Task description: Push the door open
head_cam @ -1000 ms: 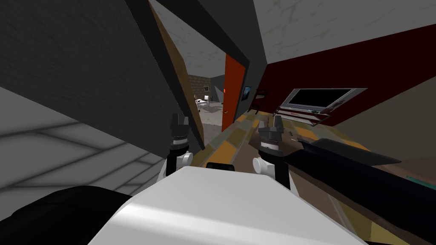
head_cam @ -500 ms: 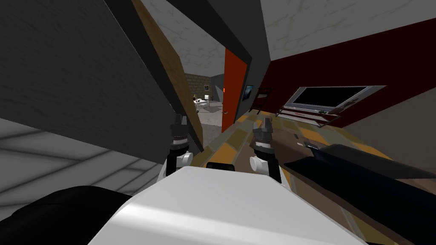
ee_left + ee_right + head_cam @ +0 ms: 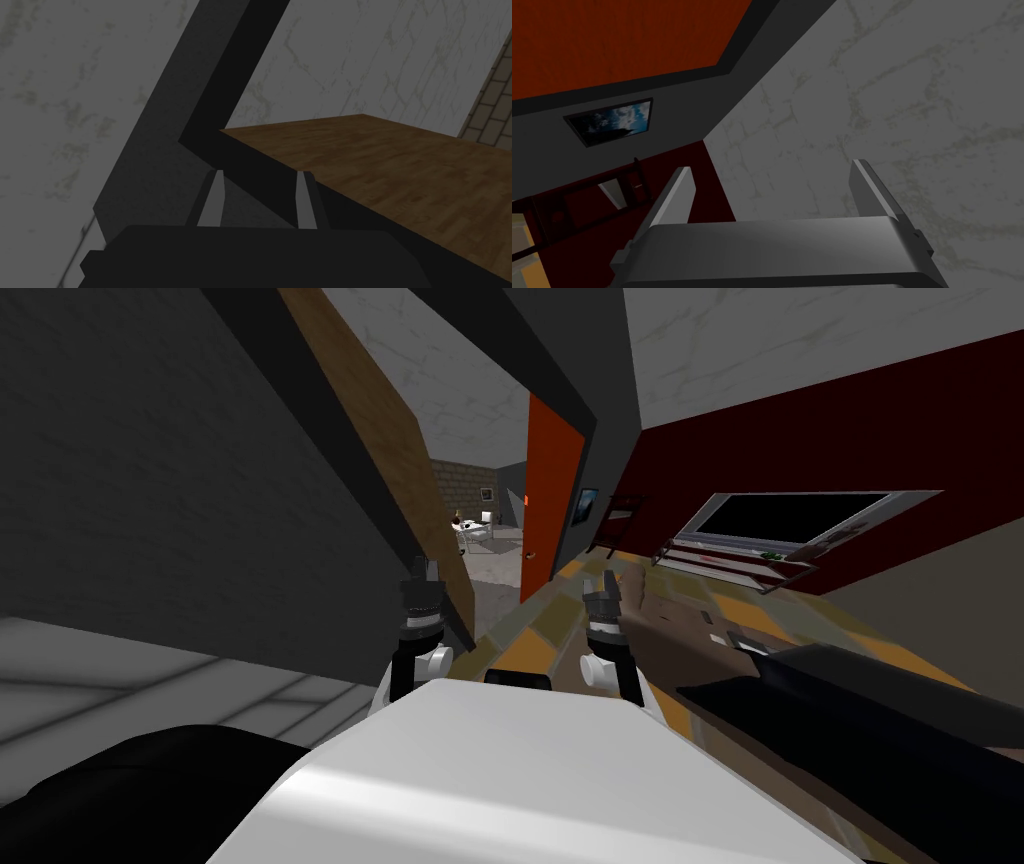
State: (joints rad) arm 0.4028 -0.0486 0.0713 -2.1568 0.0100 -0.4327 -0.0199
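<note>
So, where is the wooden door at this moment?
In the head view the wooden door stands ajar on my left, just beyond the left gripper, between the dark grey wall and the orange door.

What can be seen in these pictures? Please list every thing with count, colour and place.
door: one, brown wood, partly open, ahead on the left.
door frame: one, dark grey, above and beside the door.
orange door: one, farther on, right of the door.
framed picture: one, blue and dark, beside the orange door.
black panel: one, light grey frame, on the dark red wall.
floor: yellow and brown patches, ahead.
left gripper: one, open, at the door's near edge.
right gripper: one, open, above the floor.
</note>
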